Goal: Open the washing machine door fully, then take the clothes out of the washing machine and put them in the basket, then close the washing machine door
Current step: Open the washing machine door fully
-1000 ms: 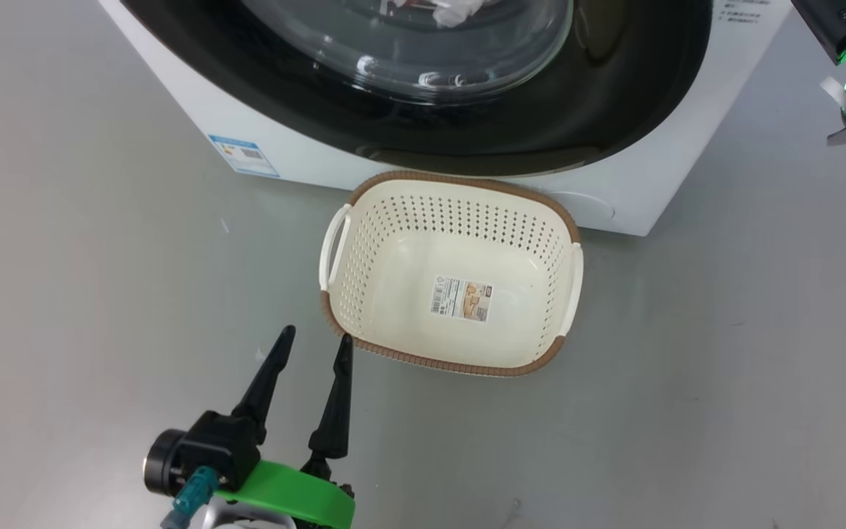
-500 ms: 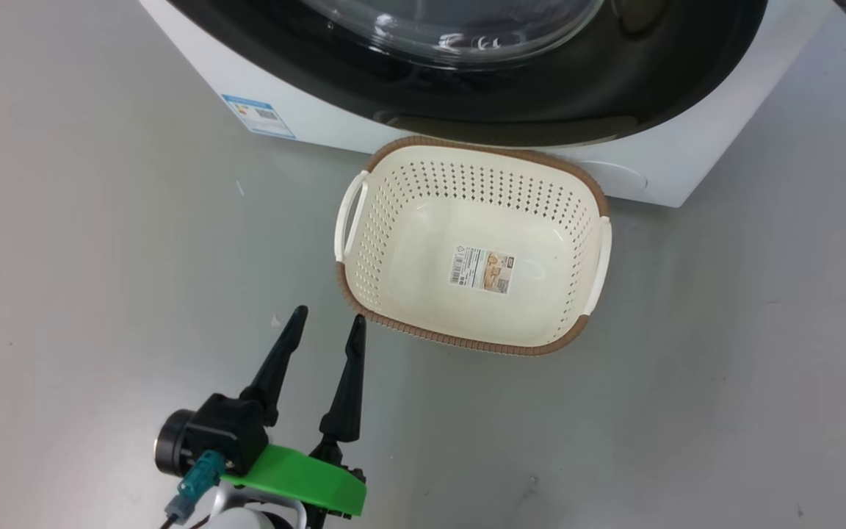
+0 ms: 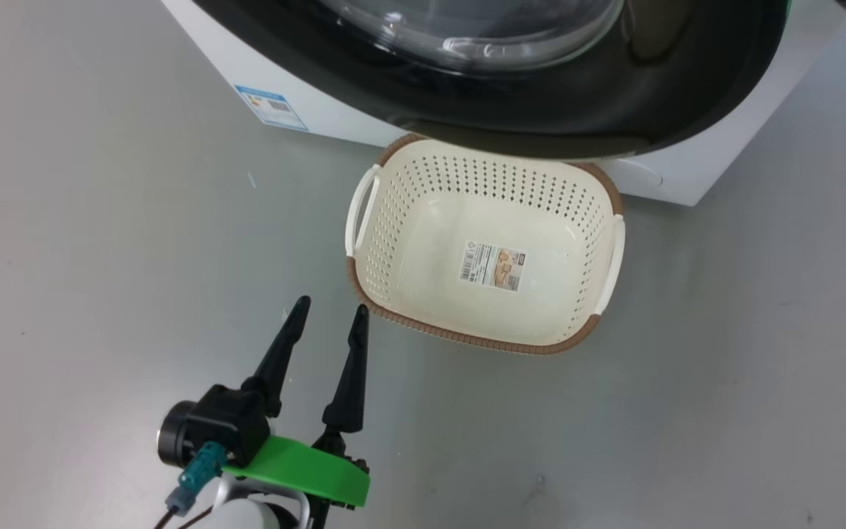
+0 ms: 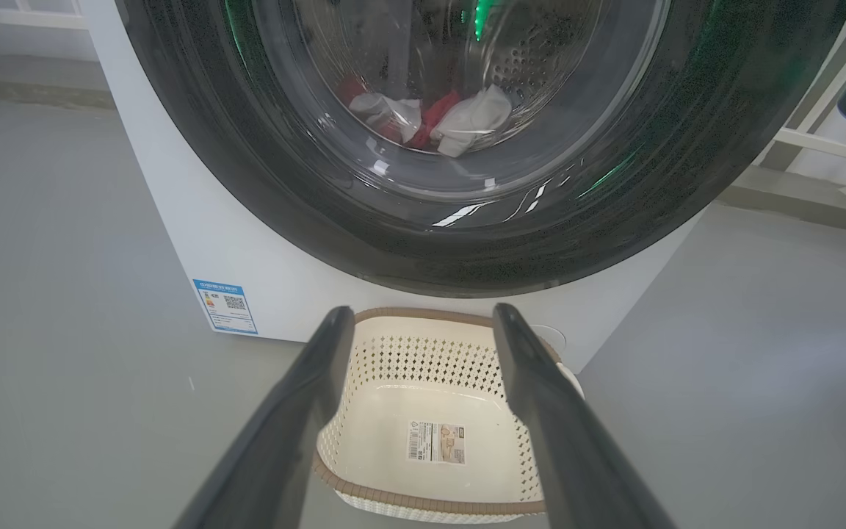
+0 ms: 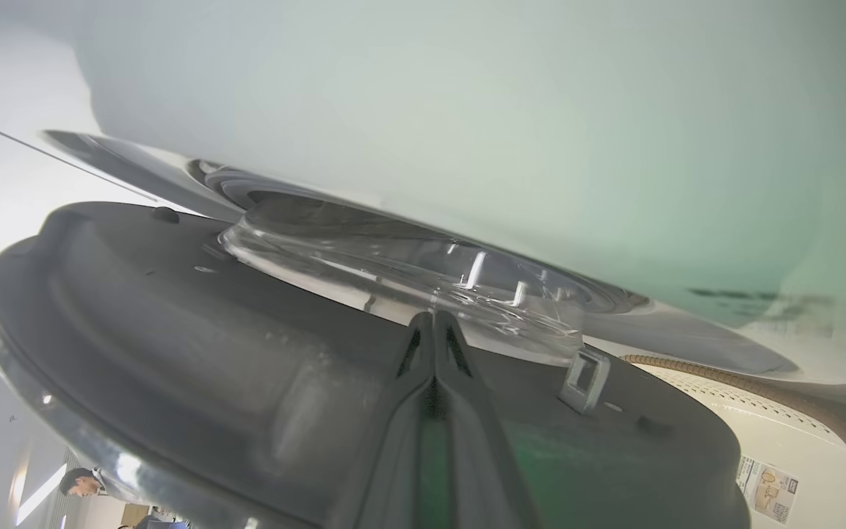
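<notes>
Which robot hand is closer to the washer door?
Right. The right gripper is at the inner side of the washing machine door; the left gripper hangs apart from it, beside the basket.

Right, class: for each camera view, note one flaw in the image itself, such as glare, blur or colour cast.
Head view: white glare streaks on the washing machine door glass. Left wrist view: the left gripper looms blurred up close; green reflections on the door's rim. Right wrist view: the washing machine wall is a soft, green-tinted blur.
</notes>
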Tool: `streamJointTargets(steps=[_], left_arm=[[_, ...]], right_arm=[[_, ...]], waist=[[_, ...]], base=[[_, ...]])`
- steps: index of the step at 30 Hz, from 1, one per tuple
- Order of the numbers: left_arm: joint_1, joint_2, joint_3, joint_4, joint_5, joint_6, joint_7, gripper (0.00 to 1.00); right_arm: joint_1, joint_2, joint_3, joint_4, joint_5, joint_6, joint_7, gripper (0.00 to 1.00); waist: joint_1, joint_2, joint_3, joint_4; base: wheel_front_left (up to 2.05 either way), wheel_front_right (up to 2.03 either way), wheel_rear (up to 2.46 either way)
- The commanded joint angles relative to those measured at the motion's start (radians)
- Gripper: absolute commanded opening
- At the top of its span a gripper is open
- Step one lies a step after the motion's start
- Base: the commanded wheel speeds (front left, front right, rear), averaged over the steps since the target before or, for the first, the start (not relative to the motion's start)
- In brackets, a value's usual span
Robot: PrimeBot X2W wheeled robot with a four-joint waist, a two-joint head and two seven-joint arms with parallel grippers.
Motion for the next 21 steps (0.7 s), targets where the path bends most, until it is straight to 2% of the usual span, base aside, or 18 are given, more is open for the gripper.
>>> streamJointTargets(steps=[1,21], left_arm=[[-0.004,0.013,0.027,-0.020,0.000,0.007,-0.012,1.00],[0.050,0.013,0.034,0.006,0.023,-0.015,-0.012,1.00]], right_arm=[[0.026,0.023,0.007,-0.040,-0.004,0.005,0.012,0.00],[0.277,0.091,0.016,-0.233,-0.035,0.005,0.069,0.00]], waist=[[-0.0001,0.0000,-0.012,-0.002],[-0.0001,0.0000,-0.135,-0.012]], base=[[0.00,0.00,0.00],[0.00,0.00,0.00]])
